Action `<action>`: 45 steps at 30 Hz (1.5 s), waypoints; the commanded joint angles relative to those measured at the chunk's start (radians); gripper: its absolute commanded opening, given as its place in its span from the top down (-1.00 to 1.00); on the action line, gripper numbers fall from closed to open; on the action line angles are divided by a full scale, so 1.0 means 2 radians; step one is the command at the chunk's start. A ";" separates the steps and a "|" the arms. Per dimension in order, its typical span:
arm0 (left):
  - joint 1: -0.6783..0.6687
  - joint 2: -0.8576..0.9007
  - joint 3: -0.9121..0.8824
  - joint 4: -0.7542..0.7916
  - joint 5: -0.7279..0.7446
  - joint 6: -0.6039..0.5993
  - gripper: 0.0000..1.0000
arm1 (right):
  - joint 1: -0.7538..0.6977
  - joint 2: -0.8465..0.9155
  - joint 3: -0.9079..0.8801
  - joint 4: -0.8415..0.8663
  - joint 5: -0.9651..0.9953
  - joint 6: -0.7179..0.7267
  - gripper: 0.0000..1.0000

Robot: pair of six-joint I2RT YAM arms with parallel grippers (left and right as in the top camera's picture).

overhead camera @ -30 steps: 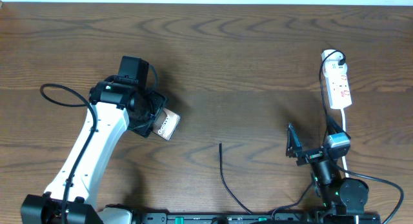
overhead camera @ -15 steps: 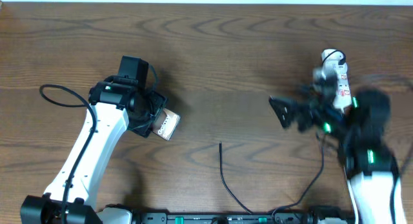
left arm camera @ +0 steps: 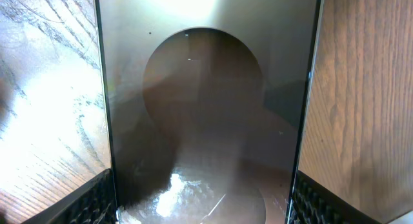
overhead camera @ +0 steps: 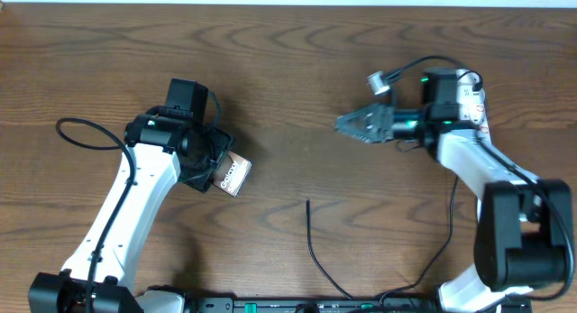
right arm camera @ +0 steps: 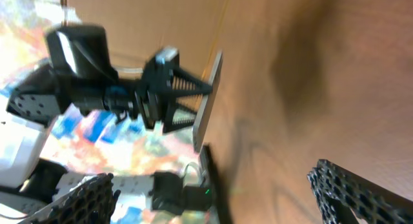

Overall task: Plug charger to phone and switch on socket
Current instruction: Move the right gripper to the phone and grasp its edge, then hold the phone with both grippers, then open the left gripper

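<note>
My left gripper (overhead camera: 216, 167) is shut on the phone (overhead camera: 233, 175), a bronze-grey slab with white lettering held tilted above the table's left half. In the left wrist view the phone (left arm camera: 206, 121) fills the gap between my two pads (left arm camera: 97, 201), its dark oval showing. The charger (overhead camera: 312, 243), a thin black cable, lies on the table near the front centre, tip pointing away. My right gripper (overhead camera: 357, 125) hangs open over the table, pointing left with nothing in it. The right wrist view shows the phone (right arm camera: 208, 101) edge-on. The white socket (overhead camera: 472, 98) lies at the back right, mostly under my right arm.
The black base rail (overhead camera: 270, 304) runs along the front edge of the wooden table (overhead camera: 297, 69). A black robot cable (overhead camera: 451, 232) loops over the table at the right front. Another black cable (overhead camera: 86, 133) arcs beside my left arm.
My right arm has swung up from the front right corner to the back right and stretched leftwards over the table, its gripper still open. The left arm and phone have not moved.
</note>
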 commanded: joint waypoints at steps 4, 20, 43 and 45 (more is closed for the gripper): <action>0.000 -0.006 0.003 0.001 -0.013 -0.079 0.85 | 0.091 0.020 0.006 0.003 0.082 0.040 -0.85; 0.000 -0.004 0.001 0.000 -0.020 -0.231 0.85 | 0.222 0.020 0.006 0.092 0.220 0.166 -0.87; -0.022 0.018 -0.003 0.000 0.053 -0.311 0.85 | 0.296 0.020 0.006 0.127 0.321 0.166 -0.61; -0.022 0.018 -0.003 0.000 0.062 -0.311 0.85 | 0.299 0.020 0.006 0.127 0.329 0.166 -0.60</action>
